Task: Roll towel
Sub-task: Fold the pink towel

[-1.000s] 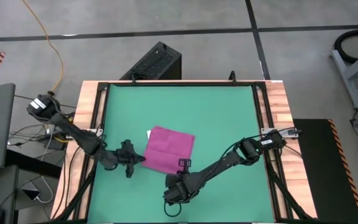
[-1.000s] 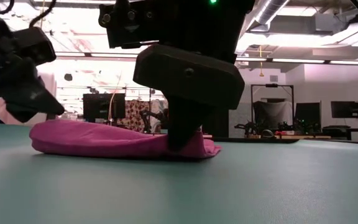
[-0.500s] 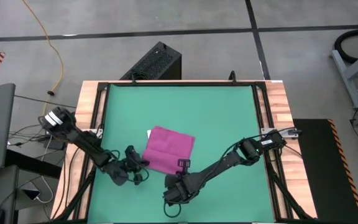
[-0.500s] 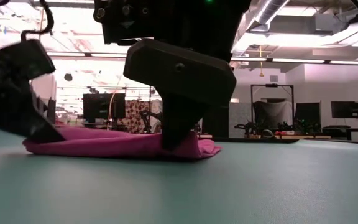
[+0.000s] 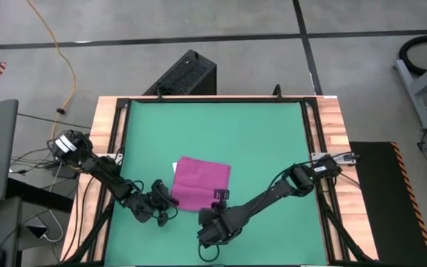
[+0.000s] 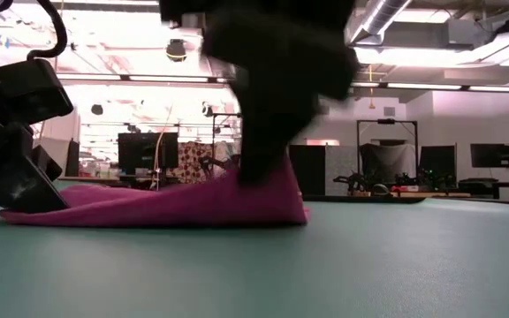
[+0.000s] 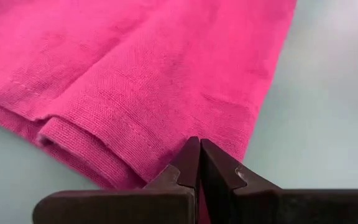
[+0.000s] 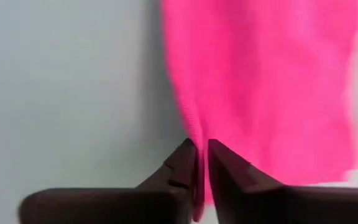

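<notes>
towel [image 5: 201,180]: magenta, lying mid-table on green mat [image 5: 258,133], near edge lifted. right gripper [image 5: 215,210]: pinching towel's near corner, cloth btwn fingers. left gripper [image 5: 167,200]: fingers closed at towel's left corner; grip on cloth unclear.

Looking down on a table [image 5: 273,133] carrying a flat green top, edged by a black frame and flanked by light wooden strips [image 5: 332,133] running along both sides. Bearing just one loose thing: a towel [image 5: 202,180], magenta-purple, lying on the green towards the near edge and a little left of the middle, well apart from the frame. Showing a small white tag [image 5: 176,166] sticking out at its far left corner. Seen level across the top, resting mostly flat in folded layers, thinning to a low point at one end and rising off the surface in a peak at the other.
</notes>
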{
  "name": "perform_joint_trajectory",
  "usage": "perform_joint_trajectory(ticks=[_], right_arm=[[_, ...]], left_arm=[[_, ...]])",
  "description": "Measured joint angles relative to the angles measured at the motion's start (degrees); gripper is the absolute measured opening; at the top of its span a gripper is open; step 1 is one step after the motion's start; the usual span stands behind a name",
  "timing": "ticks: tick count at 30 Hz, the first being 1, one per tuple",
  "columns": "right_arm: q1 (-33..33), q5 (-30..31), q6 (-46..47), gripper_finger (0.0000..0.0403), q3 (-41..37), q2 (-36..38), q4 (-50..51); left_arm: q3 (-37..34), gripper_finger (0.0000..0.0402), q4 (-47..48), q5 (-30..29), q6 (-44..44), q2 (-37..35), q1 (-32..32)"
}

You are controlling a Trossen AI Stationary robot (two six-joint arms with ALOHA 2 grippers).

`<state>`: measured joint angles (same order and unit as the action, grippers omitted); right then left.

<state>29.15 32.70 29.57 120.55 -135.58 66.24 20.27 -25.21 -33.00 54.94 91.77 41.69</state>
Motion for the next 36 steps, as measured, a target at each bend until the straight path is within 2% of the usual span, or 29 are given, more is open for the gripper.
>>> perform_joint_trajectory(ticks=[4, 8, 10, 12, 14, 16, 19, 21, 23, 25, 31, 36], right_arm=[[1.06, 5.45, -1.61, 0.0111, 0.07, 3.74, 0.37], [2.32, 6.31, 0.15, 0.0145, 0.07, 6.56, 3.48], [2.76, 9.52, 1.30, 0.0158, 0.13, 7.02, 3.68], [1.97, 13.15, 0.52, 0.0166, 0.13, 6.86, 3.14], [-0.29, 12.99, -2.14, 0.0168, 0.13, 6.10, 2.52], [-3.34, 10.51, -6.82, 0.0169, -0.10, 5.78, -0.38], [-8.04, 4.41, -18.53, 0.0169, -3.66, 6.15, -11.99], [-11.26, -2.69, -24.17, 0.0168, -6.68, 6.44, -18.07], [-14.42, -10.95, -26.88, 0.0163, -9.86, 6.57, -24.03], [-17.18, -16.76, -28.71, 0.0157, -12.99, 6.61, -28.85], [-22.78, -17.81, -33.33, 0.0139, -19.47, 6.65, -40.38], [-25.88, -24.32, -35.05, 0.0137, -19.65, 6.04, -48.26]], left_arm=[[-0.01, 0.0000, 0.26, 0.82, -0.03, 0.00, 0.00], [-0.02, 0.0000, 1.09, 0.88, -0.17, 0.00, 0.00], [-0.02, 0.0000, 1.29, 0.95, -0.21, 0.00, 0.00], [-0.02, 0.0000, 1.29, 0.96, -0.76, 0.00, 0.00], [-0.02, 0.0000, 1.28, 1.09, -1.63, 0.00, 0.02], [-0.02, 0.0000, 1.27, 1.51, -1.73, 0.00, 0.12], [-0.02, 0.0000, 1.37, 1.65, -1.77, 0.00, 0.76], [-0.02, 0.0000, 1.57, 1.37, -1.91, 0.00, 1.34], [-0.02, 0.0000, 1.73, 1.01, -1.88, 0.02, 1.97], [-0.04, 0.0000, 1.75, 0.67, -1.88, 0.02, 2.64], [-0.05, 0.0000, 2.16, -0.25, -1.68, 0.02, 3.37], [-0.07, 0.0000, 1.92, -0.33, -1.31, 0.04, 3.37]])
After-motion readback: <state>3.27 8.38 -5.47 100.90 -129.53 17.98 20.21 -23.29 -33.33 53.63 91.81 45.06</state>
